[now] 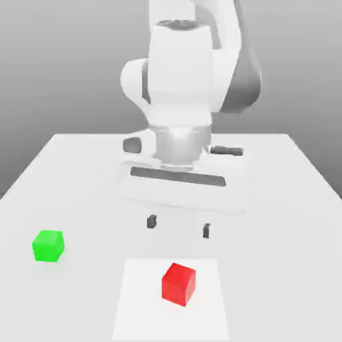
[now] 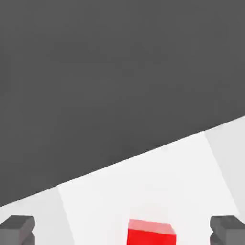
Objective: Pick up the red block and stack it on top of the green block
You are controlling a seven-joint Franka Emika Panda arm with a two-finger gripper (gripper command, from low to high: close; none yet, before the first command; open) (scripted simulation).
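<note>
1. While the gripper point(image 1: 178, 226) is being held spread wide and empty above the table point(image 1: 287, 200), the approach step is judged to be in hand.
2. The red block point(image 1: 178, 284) is being seen on a paler patch point(image 1: 133, 300), at 6 o'clock from the gripper and apart from it.
3. The green block point(image 1: 48, 245) is lying well apart, at 9 o'clock from the red block.
4. Next move is being judged: centring over the red block, descent, closing.

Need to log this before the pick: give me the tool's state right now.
Tool: open, holding nothing; its fingers are spread wide, above and behind the red block.
</note>
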